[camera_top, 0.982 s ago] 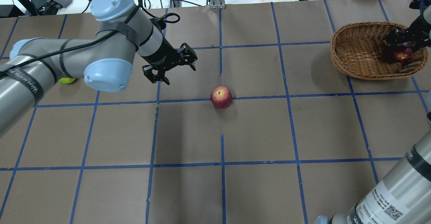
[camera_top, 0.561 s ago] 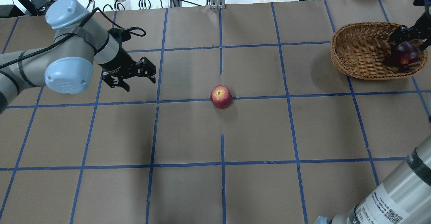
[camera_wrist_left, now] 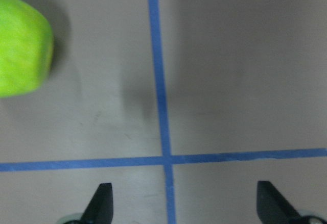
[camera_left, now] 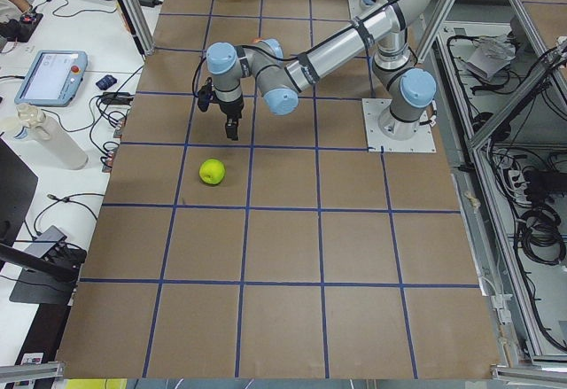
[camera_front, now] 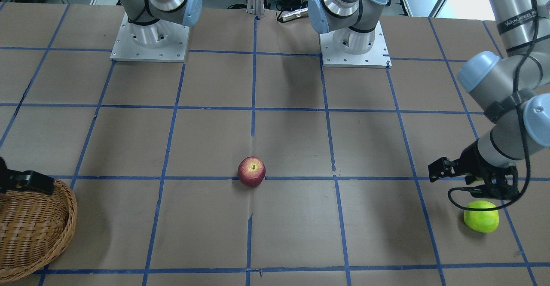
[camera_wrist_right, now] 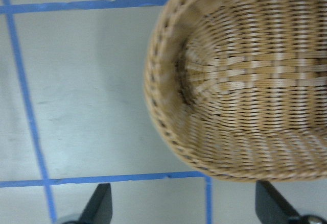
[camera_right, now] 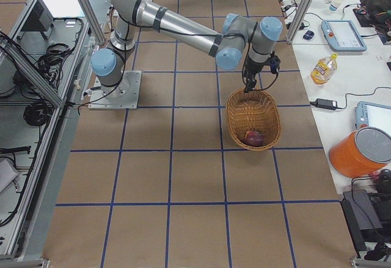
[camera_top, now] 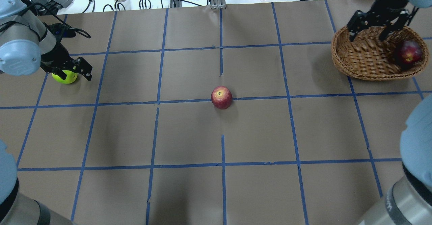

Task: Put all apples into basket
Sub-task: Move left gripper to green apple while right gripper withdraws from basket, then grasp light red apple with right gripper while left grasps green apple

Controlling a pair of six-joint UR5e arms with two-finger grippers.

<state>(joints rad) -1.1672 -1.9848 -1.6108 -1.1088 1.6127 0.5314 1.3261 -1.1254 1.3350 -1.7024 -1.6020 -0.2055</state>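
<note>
Brown paper with blue tape lines covers the table [camera_top: 256, 133]. Closest to the robot, the red apple [camera_top: 221, 97] sits alone in the middle, right by a blue line, well apart from both grippers. Farther out on the left side lies the green apple [camera_top: 66, 77]. The left gripper [camera_front: 468, 178] hangs well above the table next to it, with its fingers spread wide and nothing in them. From the left wrist camera, the green apple is off to one side, not between the fingers. Far out on the right is the basket [camera_top: 357, 59]. The dark apple [camera_top: 408, 52] lies inside it at one end. The right gripper [camera_top: 369, 32] hovers over the other end of the basket, fingers wide apart and empty. A second ago the right gripper was down in the basket around the dark apple; now it has let go and pulled away. The left gripper was closer to the middle of the table then, and it has swung out to the green apple. The red apple has not moved.
</note>
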